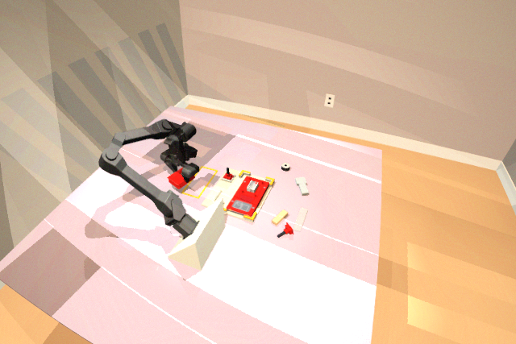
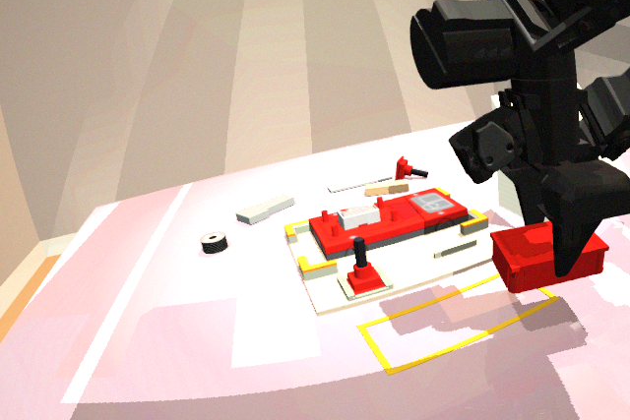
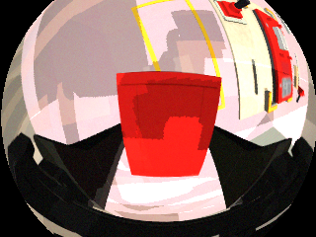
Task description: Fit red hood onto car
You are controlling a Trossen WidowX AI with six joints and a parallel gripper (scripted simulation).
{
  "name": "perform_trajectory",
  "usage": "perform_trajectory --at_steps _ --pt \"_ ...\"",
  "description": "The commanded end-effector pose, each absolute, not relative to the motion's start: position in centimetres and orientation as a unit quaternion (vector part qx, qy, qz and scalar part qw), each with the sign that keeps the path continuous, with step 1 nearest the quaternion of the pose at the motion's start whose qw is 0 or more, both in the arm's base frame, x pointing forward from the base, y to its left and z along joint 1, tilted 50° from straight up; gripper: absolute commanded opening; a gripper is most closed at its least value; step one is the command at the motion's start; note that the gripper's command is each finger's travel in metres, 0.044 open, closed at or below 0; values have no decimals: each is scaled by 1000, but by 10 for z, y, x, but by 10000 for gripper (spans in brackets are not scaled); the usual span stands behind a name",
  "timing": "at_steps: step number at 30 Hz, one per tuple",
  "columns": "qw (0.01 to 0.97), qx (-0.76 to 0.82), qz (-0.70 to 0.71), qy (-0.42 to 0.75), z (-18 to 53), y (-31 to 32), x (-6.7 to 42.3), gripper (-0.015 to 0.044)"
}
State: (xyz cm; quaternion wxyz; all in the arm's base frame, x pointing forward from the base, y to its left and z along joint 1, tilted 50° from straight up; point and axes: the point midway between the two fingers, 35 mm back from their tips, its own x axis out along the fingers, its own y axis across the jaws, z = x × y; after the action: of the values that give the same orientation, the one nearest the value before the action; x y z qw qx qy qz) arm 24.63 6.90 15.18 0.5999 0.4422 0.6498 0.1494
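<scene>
Both jaws clamp the red hood (image 2: 529,253) beside the chassis (image 2: 392,224).

The dark arm bends over the pink table (image 1: 316,273), its gripper (image 1: 183,173) clamped on the red hood (image 1: 176,180) at the corner of a yellow outline (image 1: 201,182). To the right, well apart, the red car (image 1: 248,194) sits in its jig (image 1: 255,216), with small loose parts scattered beyond.

Beige walls (image 1: 333,40), wooden floor (image 1: 441,227)
</scene>
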Motion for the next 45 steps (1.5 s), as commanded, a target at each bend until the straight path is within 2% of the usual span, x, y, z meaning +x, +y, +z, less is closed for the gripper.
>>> perform_trajectory --at_steps 1,19,45 --pt "601 442 151 648 159 61 246 0" --pt "601 442 151 649 181 35 242 0" --pt "620 420 162 643 140 -15 284 0"
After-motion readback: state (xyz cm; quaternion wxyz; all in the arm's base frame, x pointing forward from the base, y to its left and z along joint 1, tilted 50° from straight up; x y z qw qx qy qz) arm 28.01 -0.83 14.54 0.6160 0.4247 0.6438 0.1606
